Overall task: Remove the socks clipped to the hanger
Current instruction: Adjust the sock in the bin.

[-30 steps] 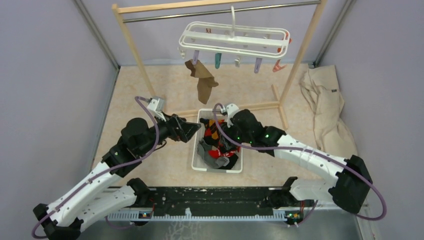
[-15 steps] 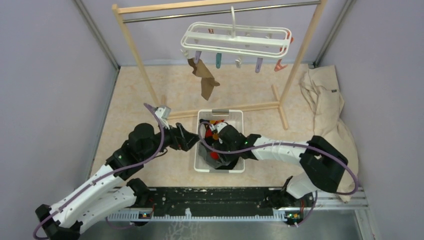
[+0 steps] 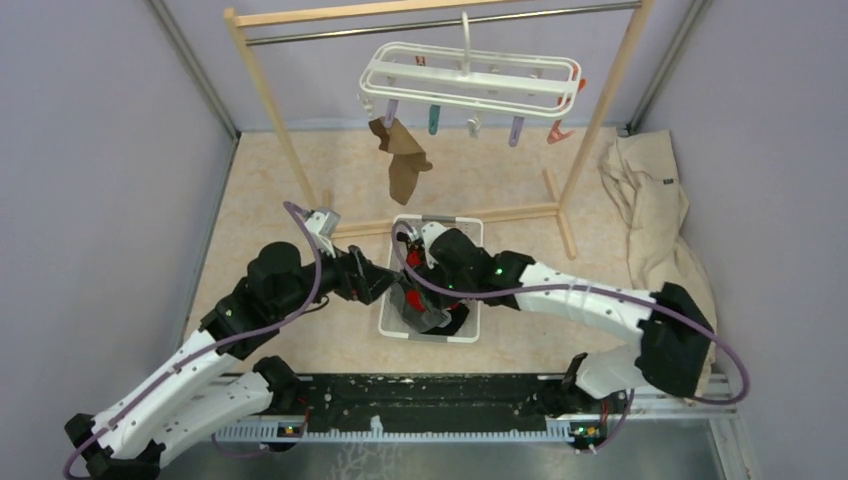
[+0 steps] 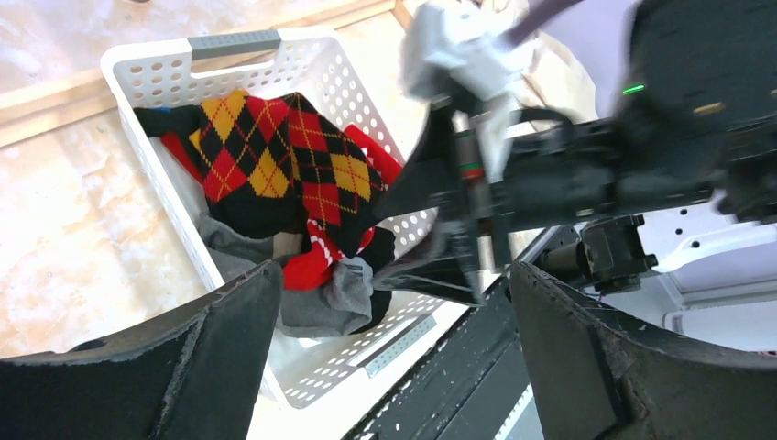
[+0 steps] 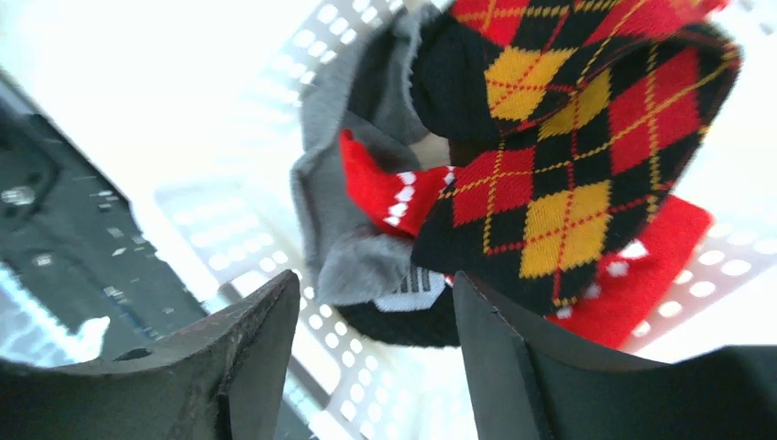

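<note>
Top external: right end effector [image 3: 418,288] shifted left over basket [image 3: 462,336].

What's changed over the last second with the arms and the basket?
The right hand dipped into the basket from its far rim, opening wider above the argyle sock and holding nothing. The left hand, open, drew back slightly toward the robot. The basket slid a little left. The brown sock stayed clipped to the hanger.
</note>
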Motion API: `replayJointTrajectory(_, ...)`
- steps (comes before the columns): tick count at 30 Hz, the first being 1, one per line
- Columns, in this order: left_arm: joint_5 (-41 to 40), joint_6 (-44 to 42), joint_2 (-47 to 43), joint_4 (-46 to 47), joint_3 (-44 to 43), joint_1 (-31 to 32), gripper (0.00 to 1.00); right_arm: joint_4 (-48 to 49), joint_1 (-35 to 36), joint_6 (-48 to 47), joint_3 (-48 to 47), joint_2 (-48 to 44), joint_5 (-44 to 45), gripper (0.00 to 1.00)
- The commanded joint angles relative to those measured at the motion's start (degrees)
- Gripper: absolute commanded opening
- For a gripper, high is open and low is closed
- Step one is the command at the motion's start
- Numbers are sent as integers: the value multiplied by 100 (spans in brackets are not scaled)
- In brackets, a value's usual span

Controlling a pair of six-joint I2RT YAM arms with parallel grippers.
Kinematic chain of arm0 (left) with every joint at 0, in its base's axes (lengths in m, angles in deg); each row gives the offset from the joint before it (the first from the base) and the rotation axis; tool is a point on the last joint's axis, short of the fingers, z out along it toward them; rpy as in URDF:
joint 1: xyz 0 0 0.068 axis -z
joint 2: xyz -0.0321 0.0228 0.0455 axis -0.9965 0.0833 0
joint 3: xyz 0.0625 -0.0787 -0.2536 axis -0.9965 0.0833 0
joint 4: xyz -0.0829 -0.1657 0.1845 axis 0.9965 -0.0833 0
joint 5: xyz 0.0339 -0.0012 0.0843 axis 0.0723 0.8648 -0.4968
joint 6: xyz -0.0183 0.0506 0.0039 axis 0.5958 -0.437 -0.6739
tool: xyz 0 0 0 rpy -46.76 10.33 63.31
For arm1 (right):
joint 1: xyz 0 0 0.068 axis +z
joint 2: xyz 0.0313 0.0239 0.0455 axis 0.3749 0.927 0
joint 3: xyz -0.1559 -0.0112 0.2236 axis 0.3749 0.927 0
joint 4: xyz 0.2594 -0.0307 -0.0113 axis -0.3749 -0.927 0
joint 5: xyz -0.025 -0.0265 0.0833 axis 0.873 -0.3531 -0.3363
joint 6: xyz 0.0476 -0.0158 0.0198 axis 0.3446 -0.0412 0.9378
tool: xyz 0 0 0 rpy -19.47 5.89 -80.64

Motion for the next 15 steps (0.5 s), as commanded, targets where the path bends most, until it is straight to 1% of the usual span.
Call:
replayJointTrajectory(1, -154, 75, -135, 145, 125, -11, 99, -282, 60, 60, -348, -1176, -248, 65)
replayJointTrajectory(3, -182, 94, -235, 180, 231, -12, 99, -293, 60, 74, -284, -1643, -91, 69)
replayJointTrajectory(5, -213, 96, -339, 201, 343, -11, 99, -283, 62, 70, -206, -2032, 239, 71)
replayJointTrajectory(8, -229, -16, -369, 132, 397, -13, 99, 169, 52, -36, 207, -2550, 754, 74)
replayJointTrajectory(10, -261, -106, -353, -64, 332, -8, 99, 722, 56, -165, 563, -2737, 1051, 75)
replayJointTrajectory(13, -160, -77, -416, -257, 264, -12, 99, 1804, 3, -438, 1151, -2748, 1330, 76)
replayJointTrajectory(15, -123, -21, -538, -289, 344, -13, 99, 2688, -206, -501, 1535, -2652, 1210, 76)
